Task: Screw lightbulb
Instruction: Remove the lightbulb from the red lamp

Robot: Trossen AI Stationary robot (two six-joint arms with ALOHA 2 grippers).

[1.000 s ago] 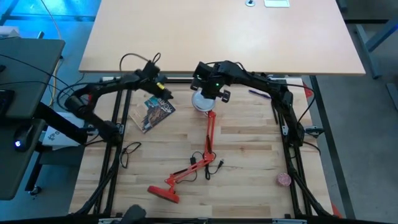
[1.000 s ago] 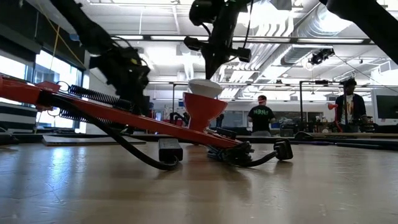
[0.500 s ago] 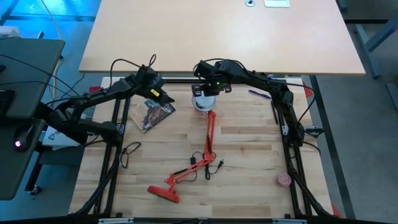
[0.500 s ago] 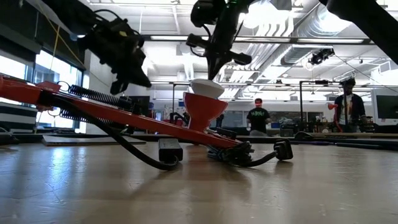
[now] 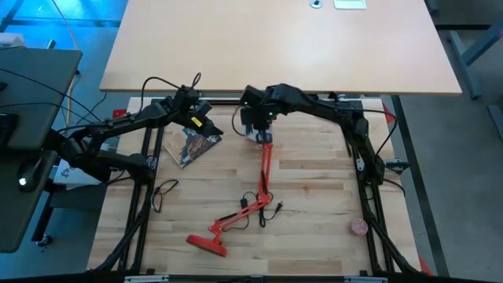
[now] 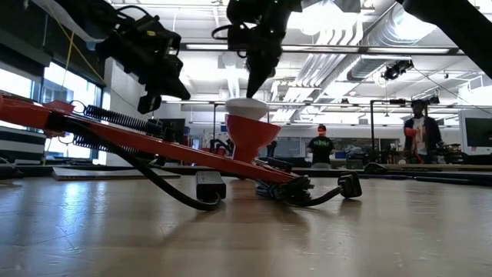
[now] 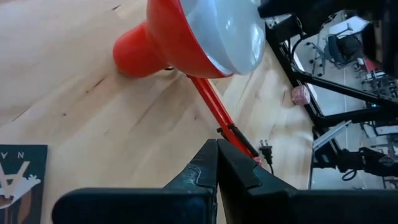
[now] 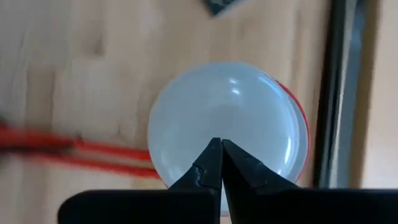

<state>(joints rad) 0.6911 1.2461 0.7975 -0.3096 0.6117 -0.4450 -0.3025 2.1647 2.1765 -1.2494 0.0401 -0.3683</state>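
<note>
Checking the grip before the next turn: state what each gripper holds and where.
Nothing is held. The right gripper is shut and empty above the lightbulb sitting in the red lamp shade. The left gripper is shut and empty too.

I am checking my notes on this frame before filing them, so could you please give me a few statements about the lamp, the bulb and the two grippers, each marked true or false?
1. The lightbulb sits in the red lamp shade. True.
2. The right gripper has its fingers wide open. False: they are shut, directly above the bulb's dome.
3. The left gripper holds the bulb. False: it is shut and empty, hanging off to the side of the shade.
4. The lamp lies along the wooden table, its base at the near end. True.
5. A magazine lies on top of the lamp shade. False: it lies on the table beside it.
</note>
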